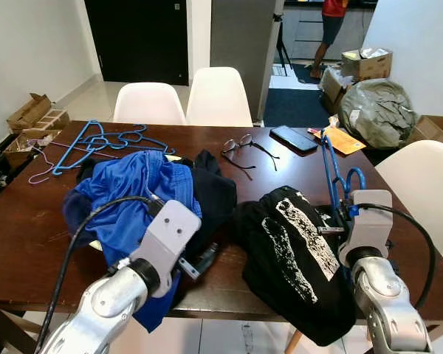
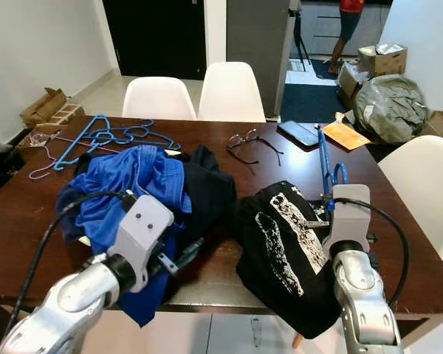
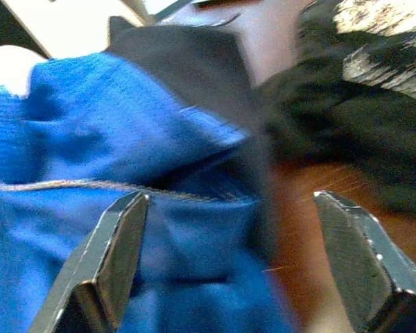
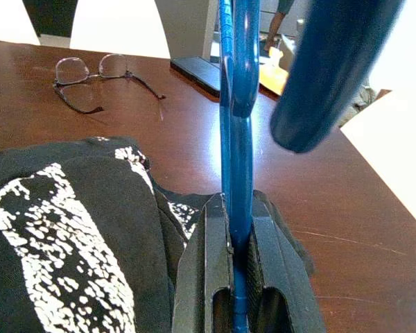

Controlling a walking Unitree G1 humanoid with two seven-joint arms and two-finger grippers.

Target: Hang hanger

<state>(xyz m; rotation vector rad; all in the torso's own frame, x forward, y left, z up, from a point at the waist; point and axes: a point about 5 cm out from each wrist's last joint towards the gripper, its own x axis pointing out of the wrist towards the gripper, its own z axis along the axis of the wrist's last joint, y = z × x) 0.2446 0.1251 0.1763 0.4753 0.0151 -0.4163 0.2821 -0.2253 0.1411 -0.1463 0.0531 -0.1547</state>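
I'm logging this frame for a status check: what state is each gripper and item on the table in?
Right gripper: shut on the blue hanger, held upright.
Left gripper: open, over the blue garment.
Blue garment: crumpled in a heap.
Black printed shirt: bunched, drooping over the table edge.
Glasses: unfolded, lying flat.
Phone: screen dark.
Spare hangers: lying in a loose pile.

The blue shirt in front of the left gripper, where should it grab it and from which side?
Judging by the pile, the raised fold along the blue shirt's near edge, beside the dark garment, looks best. The left gripper is open right above that ridge, so coming straight down from the robot's side should pinch bunched cloth rather than flat table. The right gripper holds a blue hanger.
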